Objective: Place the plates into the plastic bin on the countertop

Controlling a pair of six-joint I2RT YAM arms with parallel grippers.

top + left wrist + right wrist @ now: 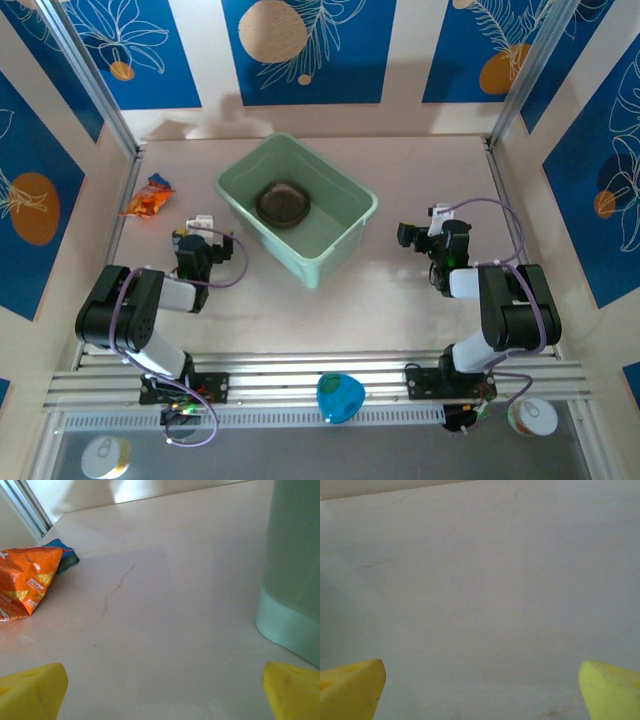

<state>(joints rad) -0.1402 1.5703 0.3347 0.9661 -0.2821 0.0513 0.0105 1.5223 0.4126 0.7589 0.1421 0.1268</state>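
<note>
A stack of dark, translucent plates (283, 203) lies on the floor of the pale mint-green plastic bin (345, 240), which stands in the middle of the beige countertop (380, 290). My left gripper (203, 230) hovers low over the counter just left of the bin, open, with bare surface between its yellow fingertips (35, 690). The bin's wall (295, 570) rises at the right of the left wrist view. Right of the bin, my right gripper (425, 228) is also open, and bare counter lies between its yellow fingertips (610, 690).
An orange snack packet (148, 197) lies at the far left by the frame post, also seen as the packet (25, 582) in the left wrist view. A blue object (340, 397) sits on the front rail. Two round containers (105, 457) (532, 417) stand below it.
</note>
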